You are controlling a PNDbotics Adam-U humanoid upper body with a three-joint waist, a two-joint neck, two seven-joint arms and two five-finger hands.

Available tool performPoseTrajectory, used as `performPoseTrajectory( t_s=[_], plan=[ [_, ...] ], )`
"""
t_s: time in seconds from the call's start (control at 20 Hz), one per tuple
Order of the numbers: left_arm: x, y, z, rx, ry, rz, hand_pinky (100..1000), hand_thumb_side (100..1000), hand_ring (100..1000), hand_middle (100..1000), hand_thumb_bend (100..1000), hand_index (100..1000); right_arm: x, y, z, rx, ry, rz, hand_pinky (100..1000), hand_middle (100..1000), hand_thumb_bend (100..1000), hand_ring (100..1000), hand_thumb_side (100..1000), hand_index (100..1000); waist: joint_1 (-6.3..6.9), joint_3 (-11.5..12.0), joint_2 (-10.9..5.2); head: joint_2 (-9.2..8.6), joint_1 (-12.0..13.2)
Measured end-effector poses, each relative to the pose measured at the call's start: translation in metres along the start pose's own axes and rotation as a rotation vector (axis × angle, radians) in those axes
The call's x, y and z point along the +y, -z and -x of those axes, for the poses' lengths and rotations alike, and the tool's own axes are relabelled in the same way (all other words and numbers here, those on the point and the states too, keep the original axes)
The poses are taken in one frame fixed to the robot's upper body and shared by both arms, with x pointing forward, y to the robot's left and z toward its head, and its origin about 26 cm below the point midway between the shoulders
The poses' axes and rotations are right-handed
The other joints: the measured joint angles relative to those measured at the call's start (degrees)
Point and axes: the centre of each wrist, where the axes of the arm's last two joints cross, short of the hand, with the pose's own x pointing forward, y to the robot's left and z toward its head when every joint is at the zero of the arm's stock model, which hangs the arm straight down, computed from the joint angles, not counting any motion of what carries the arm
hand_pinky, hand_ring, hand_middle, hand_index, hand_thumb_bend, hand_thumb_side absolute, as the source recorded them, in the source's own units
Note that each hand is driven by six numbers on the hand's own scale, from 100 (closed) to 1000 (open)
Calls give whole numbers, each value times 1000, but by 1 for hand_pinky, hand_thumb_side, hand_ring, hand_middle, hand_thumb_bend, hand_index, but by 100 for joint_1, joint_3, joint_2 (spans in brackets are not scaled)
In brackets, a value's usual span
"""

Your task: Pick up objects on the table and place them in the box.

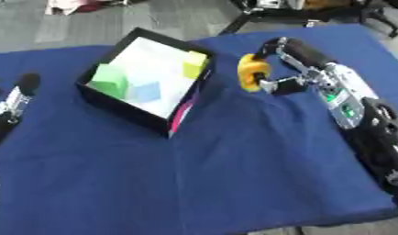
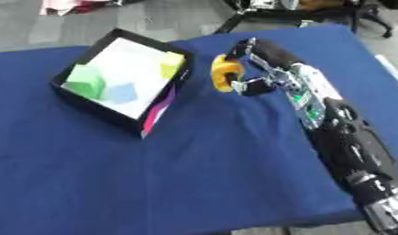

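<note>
just right of the box [image 1: 114,104], right robot hand [image 1: 292,69] curled around a yellow object [image 1: 252,72]

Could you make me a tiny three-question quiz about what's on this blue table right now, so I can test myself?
1. True or false: the robot's right hand holds a yellow-orange object.
2. Which is already inside the black box? A) a red ball B) a green block C) a spoon
3. Fill in: the held object is to the ____ of the box as the camera sees it.

Key: 1 true. 2 B; a light blue block and a yellow block lie there too. 3 right. The left hand shows at the left edge.
</note>
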Motion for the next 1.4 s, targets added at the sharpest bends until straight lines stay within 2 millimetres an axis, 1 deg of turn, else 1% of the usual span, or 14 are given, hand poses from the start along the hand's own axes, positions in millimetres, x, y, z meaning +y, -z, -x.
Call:
performPoseTrajectory(
  t_s=[0.15,0.25,0.3,0.45,0.6,0.65,0.75,0.85,0.9,0.95,1.1,1.25,1.35,1.4],
  plan=[
    [-1,0,0,-3,-3,7,806,640,603,588,830,845,-7,20,-6,-15,17,44,792,317,100,717,207,348,2,97,-35,0,-45],
    [-2,0,-1,-6,-6,16,806,640,603,588,830,845,-2,37,-15,-34,32,33,797,327,100,723,177,362,3,168,-35,0,-93],
    [-2,0,-2,-8,-8,19,806,640,603,588,830,845,1,45,-20,-44,36,21,799,335,100,726,199,370,3,203,-35,0,-119],
    [-6,1,-6,-20,-25,31,806,640,604,588,830,845,16,66,-35,-60,48,-41,809,373,100,742,198,414,5,336,-35,0,-210],
    [-9,1,-8,-27,-33,43,805,640,604,589,830,845,40,76,-44,-45,65,-113,816,418,100,765,199,464,14,399,-35,0,-293],
    [-9,1,-8,-28,-35,46,806,640,604,589,830,845,48,78,-46,-39,69,-134,822,465,100,779,200,521,19,417,-35,0,-313],
    [-11,0,-10,-31,-43,52,806,640,604,589,830,845,65,79,-48,-30,73,-171,833,590,100,810,201,716,21,433,-35,0,-339],
    [-11,1,-10,-34,-44,53,805,640,605,589,830,846,79,79,-48,-27,69,-199,862,774,100,863,203,890,21,442,-35,0,-348],
    [-11,1,-10,-34,-44,53,805,640,605,589,830,846,85,78,-48,-29,64,-213,876,821,100,880,205,924,21,442,-35,0,-348],
    [-11,1,-10,-35,-44,53,806,640,605,589,830,846,90,78,-48,-34,57,-227,901,902,100,912,352,967,21,441,-35,0,-348],
    [-11,1,-10,-34,-44,54,806,640,605,589,830,846,97,78,-48,-74,22,-253,940,1000,100,957,451,1000,21,424,-35,0,-345],
    [-11,1,-10,-34,-44,54,805,640,605,589,831,845,95,80,-50,-127,-18,-255,961,1000,100,981,476,1000,21,406,-35,0,-332],
    [-11,1,-10,-33,-44,54,805,640,605,589,831,845,91,82,-52,-166,-34,-243,964,1000,100,987,453,1000,21,385,-35,0,-319],
    [-11,1,-10,-33,-44,54,805,640,605,589,831,845,87,83,-53,-185,-39,-233,960,1000,100,983,345,1000,21,366,-35,0,-304]
  ],
)
